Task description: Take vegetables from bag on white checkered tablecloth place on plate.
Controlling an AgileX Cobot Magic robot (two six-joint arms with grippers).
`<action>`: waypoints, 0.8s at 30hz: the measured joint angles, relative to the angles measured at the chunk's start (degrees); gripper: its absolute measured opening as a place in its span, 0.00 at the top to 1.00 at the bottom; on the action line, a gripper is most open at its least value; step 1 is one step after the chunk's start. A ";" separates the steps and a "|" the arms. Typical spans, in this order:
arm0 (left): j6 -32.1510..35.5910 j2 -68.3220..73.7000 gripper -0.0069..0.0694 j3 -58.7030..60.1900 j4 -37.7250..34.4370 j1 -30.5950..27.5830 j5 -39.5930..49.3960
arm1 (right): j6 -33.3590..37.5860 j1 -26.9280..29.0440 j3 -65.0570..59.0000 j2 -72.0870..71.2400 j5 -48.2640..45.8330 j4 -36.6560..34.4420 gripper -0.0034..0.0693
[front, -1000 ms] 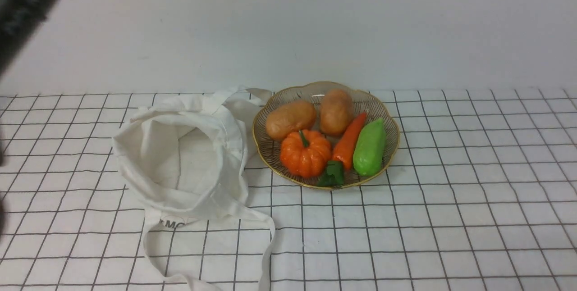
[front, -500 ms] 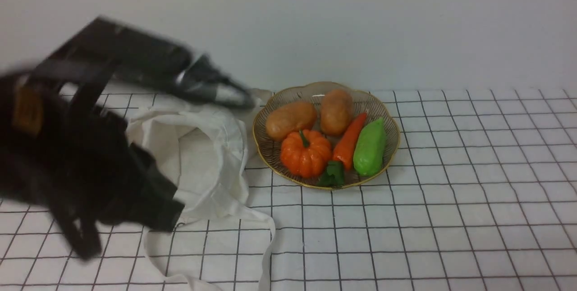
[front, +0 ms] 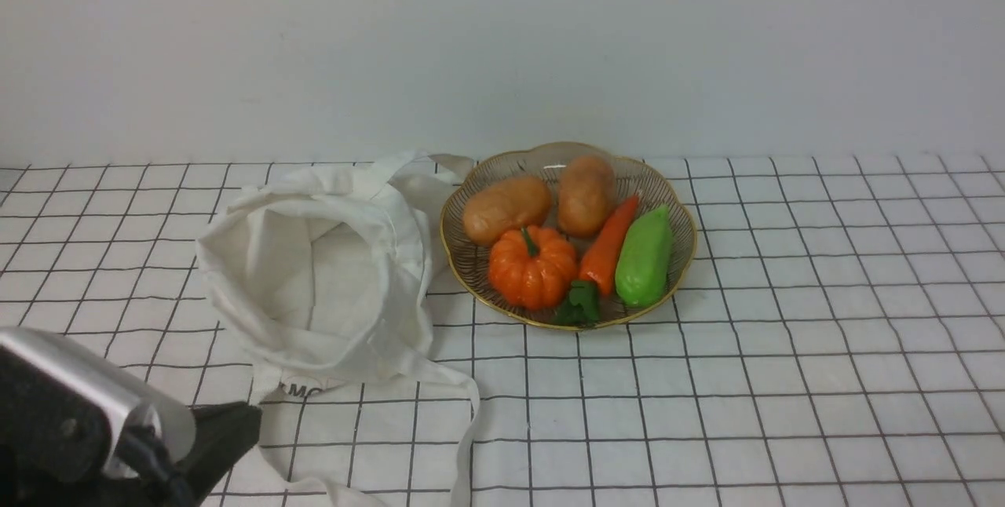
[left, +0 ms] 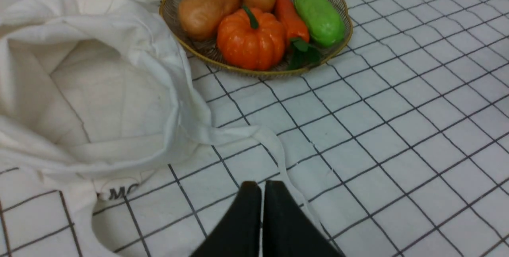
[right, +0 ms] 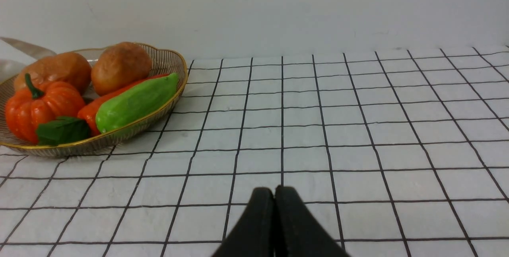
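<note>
The left claw (left: 263,187) is closed near the white bag (left: 115,90); the oval potato (front: 506,209) looks glossy orange-tan.

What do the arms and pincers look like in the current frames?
Left arm: black, rounded body with a glossy, silvery-looking curved part and a dark, blocky piece beside it. Left pincer: two matte black fingers tapering to narrow, squared tips. Right pincer: likewise black, slim tapered fingers. No markings readable. Right arm itself isn't visible.
</note>
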State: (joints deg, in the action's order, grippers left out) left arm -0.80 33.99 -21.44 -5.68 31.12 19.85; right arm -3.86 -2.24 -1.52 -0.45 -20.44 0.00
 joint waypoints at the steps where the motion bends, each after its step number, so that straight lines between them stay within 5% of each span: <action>1: 0.00 -0.13 0.92 0.31 0.00 0.00 0.44 | 0.00 0.00 0.00 0.00 0.00 0.00 0.97; 15: 0.02 -3.92 0.92 2.88 1.75 -0.57 3.73 | 0.00 0.00 0.00 0.00 0.00 0.00 0.97; 24: -0.05 -24.95 0.92 13.47 4.81 -15.86 2.19 | 0.00 0.00 0.00 0.00 0.00 0.00 0.97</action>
State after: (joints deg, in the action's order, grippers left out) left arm -0.85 9.05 -7.97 -0.87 15.26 22.04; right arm -3.86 -2.24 -1.52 -0.45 -20.44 0.00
